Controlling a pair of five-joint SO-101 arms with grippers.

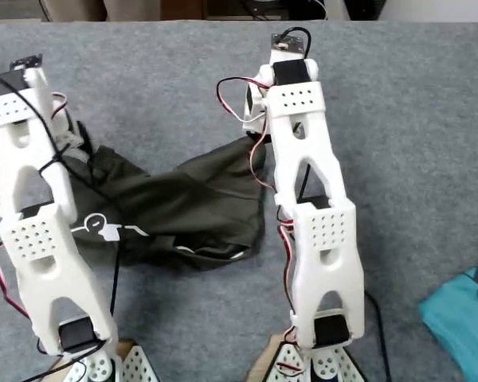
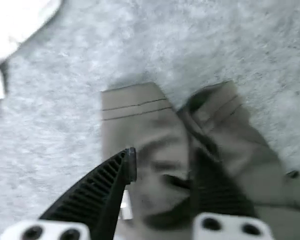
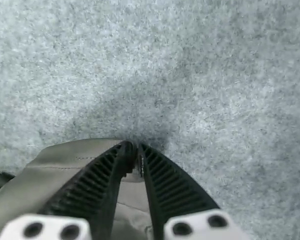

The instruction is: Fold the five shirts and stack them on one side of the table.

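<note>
Left hand [image 2: 162, 167]: fingers spread, straddling bunched cloth at upper-left end of olive shirt [image 1: 183, 211]. Olive shirt: crumpled, centre-left of high view, on grey surface [image 1: 414, 119]. Right hand [image 3: 138, 149]: pressed together, pinching olive shirt's hem, upper-right corner. Teal shirt [image 1: 462, 318]: lower-right edge

Grey felt-like table cover [image 1: 414, 119]: speckled, fuzzy, spans whole work surface. Beyond table's far edge, 1 narrow strip of room: pale panel [image 1: 72, 8] at left, brown wooden piece [image 1: 183, 8] beside it, dark cables [image 1: 263, 8] near middle, light wall patch [image 1: 438, 6] at right.
</note>
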